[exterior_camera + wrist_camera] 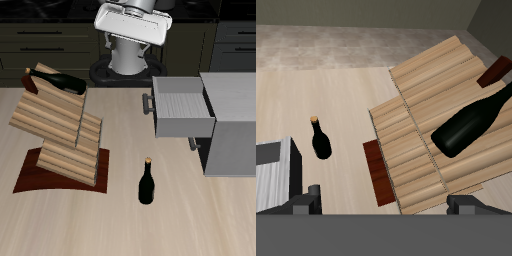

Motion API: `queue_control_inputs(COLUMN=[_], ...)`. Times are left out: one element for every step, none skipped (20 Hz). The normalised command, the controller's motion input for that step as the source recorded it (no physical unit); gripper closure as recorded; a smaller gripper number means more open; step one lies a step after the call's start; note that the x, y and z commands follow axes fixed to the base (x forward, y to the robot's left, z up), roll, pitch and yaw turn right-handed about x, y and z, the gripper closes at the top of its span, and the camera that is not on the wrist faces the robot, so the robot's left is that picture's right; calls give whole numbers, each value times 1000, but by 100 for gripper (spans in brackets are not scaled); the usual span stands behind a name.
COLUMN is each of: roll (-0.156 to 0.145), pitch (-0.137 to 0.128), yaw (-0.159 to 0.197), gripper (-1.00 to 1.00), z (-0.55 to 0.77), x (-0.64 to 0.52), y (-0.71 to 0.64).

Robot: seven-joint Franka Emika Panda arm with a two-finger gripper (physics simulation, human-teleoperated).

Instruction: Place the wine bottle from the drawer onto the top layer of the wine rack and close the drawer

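Only claw and part of arm show (rest cropped)

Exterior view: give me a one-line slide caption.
Wine bottle lying on the wine rack's top layer, second bottle upright on the table, drawer open.

One wine bottle is lying on the top layer of the wine rack. Second bottle stands upright on the surface, nearer its front edge. The drawer is pulled open from the cabinet.
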Motion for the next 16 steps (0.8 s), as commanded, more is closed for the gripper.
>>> queue_control_inputs(roll=[-27, 14, -39, -35, 21, -130, -12, -10, -87, 49, -11, -30, 0, -63, 44, -37], pitch=[154, 24, 118, 141, 18, 87, 116, -37, 134, 143, 83, 63, 0, 78, 131, 67], yaw=[123, 144, 51, 100, 201, 51, 103, 183, 105, 169, 116, 70, 0, 255, 69, 56], gripper=[-100, -100, -100, -100, -100, -100, -100, -100, -100, -100, -100, -100, -100, -100, -100, -100], z=[-59, -41, -91, -20, 108, 11, 28, 117, -84, -78, -61, -13, 7, 68, 16, 144], x=[-126, -32, 61, 111, 86, 153, 143, 68, 149, 113, 100, 49, -24, 75, 124, 61], y=[70, -20, -88, -12, 4, -270, -32, 4, -55, 157, 46, 52, -19, 71, 44, 13])
